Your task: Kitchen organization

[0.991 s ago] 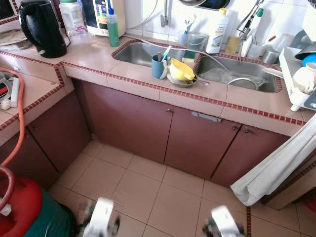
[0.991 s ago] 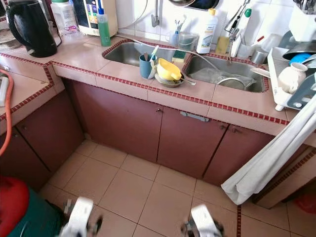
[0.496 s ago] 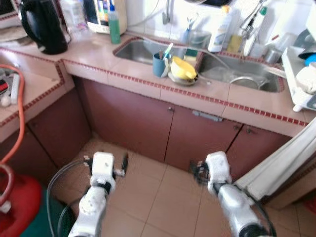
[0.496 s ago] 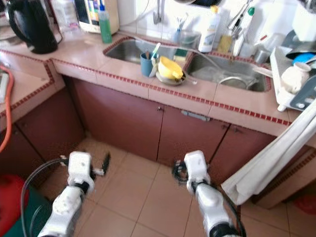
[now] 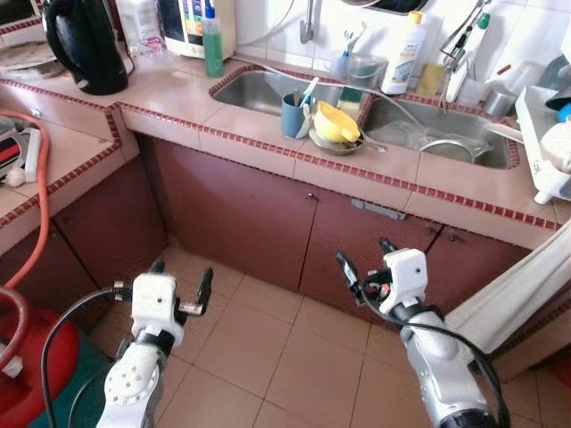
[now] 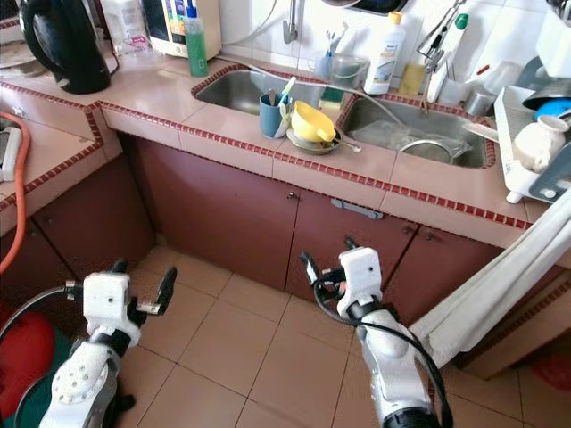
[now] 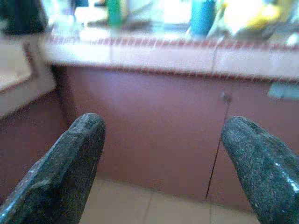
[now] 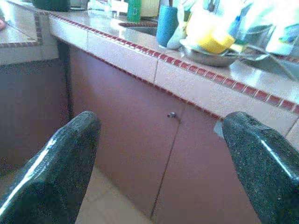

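On the tiled counter ledge in front of the two sink basins stand a blue cup with utensils in it and a yellow bowl resting in a metal dish. Both arms are raised in front of the maroon cabinet doors, about level with the counter top. My left gripper is open and holds nothing. My right gripper is also open and holds nothing. The left wrist view looks between its fingers at the cabinet; the right wrist view shows the cup and bowl above its fingers.
A black kettle and a green bottle stand at the back left, a white bottle behind the sinks. A dish rack and a hanging white cloth are on the right. A red gas cylinder with orange hose stands left.
Both arms have risen from the bottom edge to in front of the cabinet doors, with their fingers now showing open. The view has shifted slightly.
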Robot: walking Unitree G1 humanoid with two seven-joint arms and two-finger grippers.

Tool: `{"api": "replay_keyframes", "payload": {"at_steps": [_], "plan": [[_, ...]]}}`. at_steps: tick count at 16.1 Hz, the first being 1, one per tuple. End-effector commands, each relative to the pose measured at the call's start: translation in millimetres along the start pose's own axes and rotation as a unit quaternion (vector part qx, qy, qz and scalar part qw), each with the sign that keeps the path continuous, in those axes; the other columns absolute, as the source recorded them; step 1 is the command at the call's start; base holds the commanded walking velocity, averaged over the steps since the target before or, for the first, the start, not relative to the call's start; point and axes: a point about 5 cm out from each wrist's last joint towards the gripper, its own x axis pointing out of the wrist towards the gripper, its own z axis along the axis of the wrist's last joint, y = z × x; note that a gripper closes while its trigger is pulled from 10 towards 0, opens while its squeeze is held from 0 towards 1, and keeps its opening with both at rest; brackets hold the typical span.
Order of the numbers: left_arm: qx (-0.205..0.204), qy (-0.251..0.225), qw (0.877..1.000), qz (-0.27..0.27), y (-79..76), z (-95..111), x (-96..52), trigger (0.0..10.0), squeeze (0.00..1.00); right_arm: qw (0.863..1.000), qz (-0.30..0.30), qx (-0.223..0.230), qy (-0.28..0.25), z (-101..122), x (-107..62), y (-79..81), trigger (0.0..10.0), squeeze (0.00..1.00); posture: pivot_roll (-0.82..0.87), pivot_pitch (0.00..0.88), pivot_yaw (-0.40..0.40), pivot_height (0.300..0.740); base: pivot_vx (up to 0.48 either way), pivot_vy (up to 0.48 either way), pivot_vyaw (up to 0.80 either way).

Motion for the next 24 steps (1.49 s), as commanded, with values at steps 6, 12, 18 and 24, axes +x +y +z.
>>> {"api": "replay_keyframes", "payload": {"at_steps": [6, 12, 18, 24], "plan": [[0.012, -0.016, 0.999, -0.039, -7.4, 20, -0.3, 10.0, 0.00, 0.999, -0.025, -0.008, -0.025, 21, -0.9, -1.5, 10.0, 0.00, -0.10, 0.052, -0.028, 0.740, 0.000, 0.000, 0.00], [-0.022, -0.030, 0.999, -0.035, -4.0, 33, 6.9, 10.0, 0.00, 0.999, -0.013, -0.019, -0.023, 25, 0.4, 3.9, 10.0, 0.00, -0.10, 0.052, -0.035, 0.740, 0.049, 0.000, 0.00], [-0.034, -0.032, 0.998, -0.032, -1.7, 38, 9.1, 10.0, 0.00, 0.999, -0.010, -0.026, -0.020, 26, 0.5, 2.5, 10.0, 0.00, -0.10, 0.053, -0.039, 0.740, 0.376, 0.000, 0.00], [-0.039, -0.030, 0.998, -0.040, -5.7, 39, 10.2, 10.0, 0.00, 0.999, -0.006, -0.030, -0.019, 26, -0.1, 4.0, 10.0, 0.00, -0.11, 0.050, -0.039, 0.740, 0.419, 0.000, 0.00]]}}
